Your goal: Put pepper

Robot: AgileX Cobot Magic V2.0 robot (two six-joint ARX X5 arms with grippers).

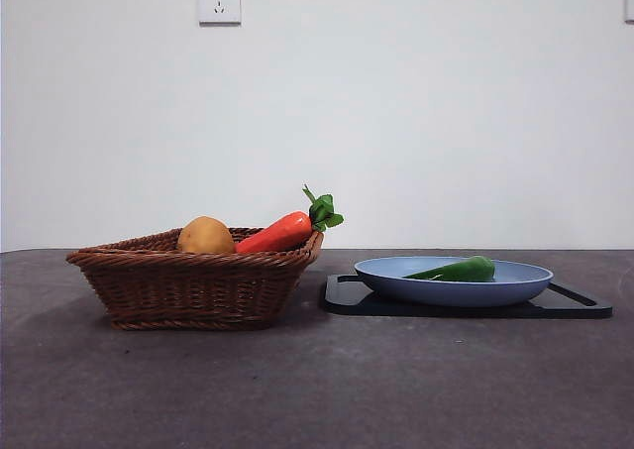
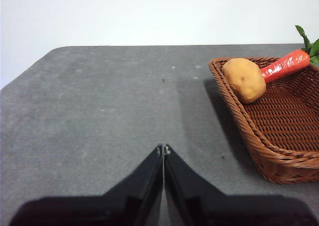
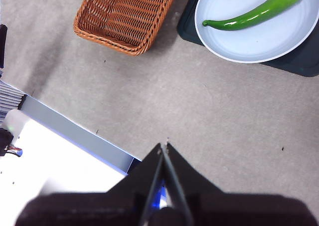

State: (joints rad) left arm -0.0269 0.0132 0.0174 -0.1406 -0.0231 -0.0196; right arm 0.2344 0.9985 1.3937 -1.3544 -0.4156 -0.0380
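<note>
Pepper (image 1: 458, 270) flat on blue plate (image 1: 396, 282) beside basket (image 1: 188, 290)

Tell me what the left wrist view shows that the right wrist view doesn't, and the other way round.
Only the left wrist view shows the potato and the carrot in the basket, plus the shut left gripper over bare table. Only the right wrist view shows the pepper lying on the blue plate, which rests on a black tray, plus the shut right gripper. Both show the wicker basket and the grey table.
</note>
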